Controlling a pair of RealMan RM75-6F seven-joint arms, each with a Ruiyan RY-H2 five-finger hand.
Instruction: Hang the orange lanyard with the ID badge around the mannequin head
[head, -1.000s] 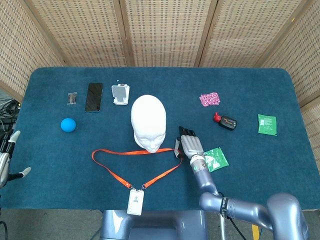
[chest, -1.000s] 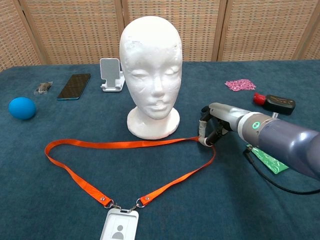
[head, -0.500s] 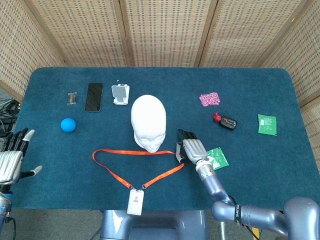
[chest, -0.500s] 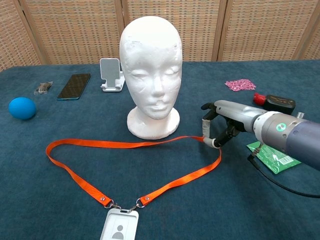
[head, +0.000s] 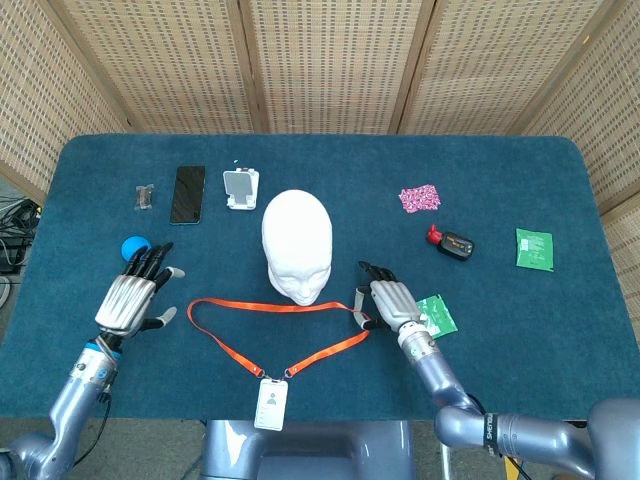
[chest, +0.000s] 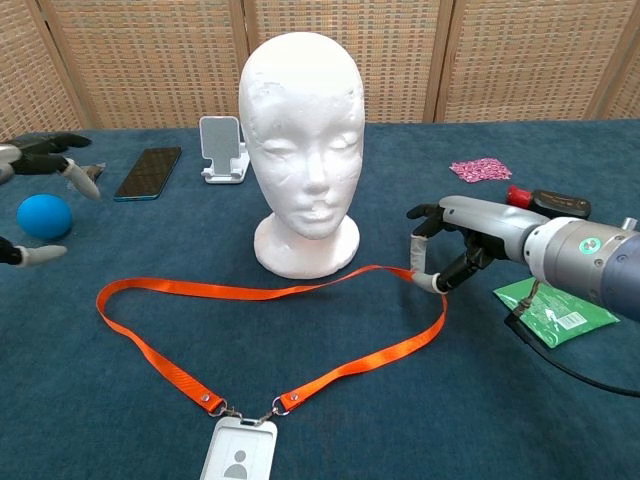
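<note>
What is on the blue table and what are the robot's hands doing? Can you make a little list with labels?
Head: white foam mannequin head upright mid-table, nothing around it
Strap: orange lanyard lying in a loop in front of the head
Badge: white ID badge at the near edge
Right hand: right hand pinches the lanyard's right end
Left hand: left hand with fingers spread, holding nothing, near the blue ball
Behind: black phone, white phone stand
Right side: green packet beside the right hand
</note>
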